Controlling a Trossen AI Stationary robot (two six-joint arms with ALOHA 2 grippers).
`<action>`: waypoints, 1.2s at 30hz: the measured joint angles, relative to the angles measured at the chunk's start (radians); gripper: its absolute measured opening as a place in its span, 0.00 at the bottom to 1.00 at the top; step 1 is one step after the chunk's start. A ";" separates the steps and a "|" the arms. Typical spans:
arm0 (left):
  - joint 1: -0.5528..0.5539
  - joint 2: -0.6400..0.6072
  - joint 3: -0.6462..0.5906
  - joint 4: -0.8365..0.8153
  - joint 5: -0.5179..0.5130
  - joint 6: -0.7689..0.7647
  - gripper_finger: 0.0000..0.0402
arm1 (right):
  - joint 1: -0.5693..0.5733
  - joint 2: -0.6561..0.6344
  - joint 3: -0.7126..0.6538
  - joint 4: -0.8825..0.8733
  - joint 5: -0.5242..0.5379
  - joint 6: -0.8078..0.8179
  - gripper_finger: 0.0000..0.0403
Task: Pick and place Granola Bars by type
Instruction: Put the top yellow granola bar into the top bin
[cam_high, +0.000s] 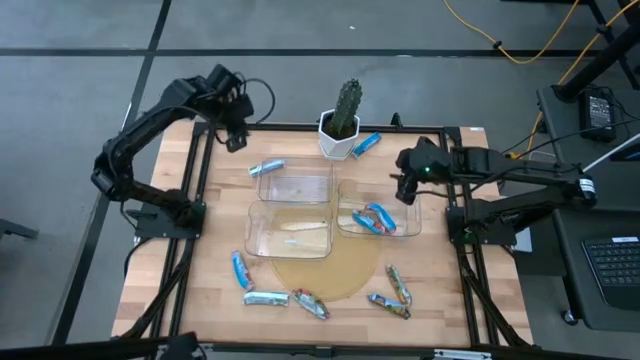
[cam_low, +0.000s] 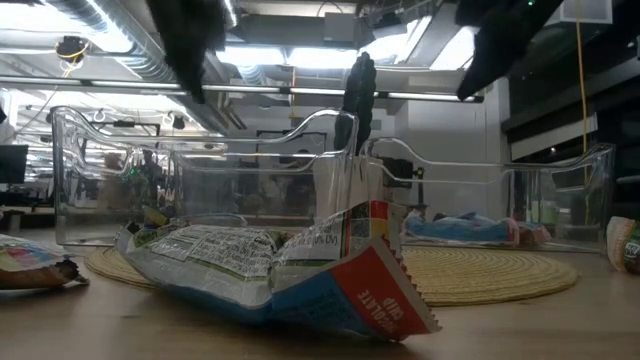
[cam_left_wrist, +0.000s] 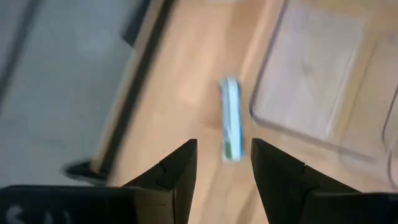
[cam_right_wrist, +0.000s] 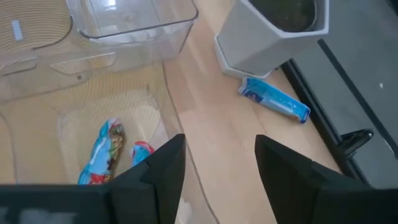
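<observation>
Left gripper (cam_left_wrist: 224, 163): over the wooden desk's (cam_high: 215, 240) 11 o'clock corner, fingers parted, nothing between them; a silver-blue foil-wrapped bar (cam_high: 266, 167) lies just ahead, beside the clear rectangular plastic bin (cam_high: 296, 185).
Right gripper (cam_right_wrist: 221, 160): above the desk's 2 o'clock edge, fingers apart and empty, near the right clear plastic bin (cam_high: 345, 218).
Granola bars: two bright blue ones (cam_high: 378, 219) inside the right bin; one blue bar (cam_high: 366, 144) touching the white cactus pot (cam_high: 338, 138) at 12 o'clock; others scattered from 5 to 7 o'clock, multicoloured brownish-green bars (cam_high: 398, 286) among them.
Middle bin (cam_high: 290, 230): on the round woven mat (cam_high: 335, 275).
</observation>
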 joint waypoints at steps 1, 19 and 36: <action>0.008 0.000 -0.040 0.006 0.007 0.004 0.36 | -0.007 0.001 0.000 0.005 0.000 -0.008 0.48; 0.002 0.001 -0.524 0.382 0.042 0.010 0.41 | -0.146 0.000 0.000 0.069 -0.038 -0.114 0.48; 0.000 0.002 -0.664 0.629 0.033 -0.026 0.66 | -0.146 0.000 0.000 0.076 -0.039 -0.113 0.48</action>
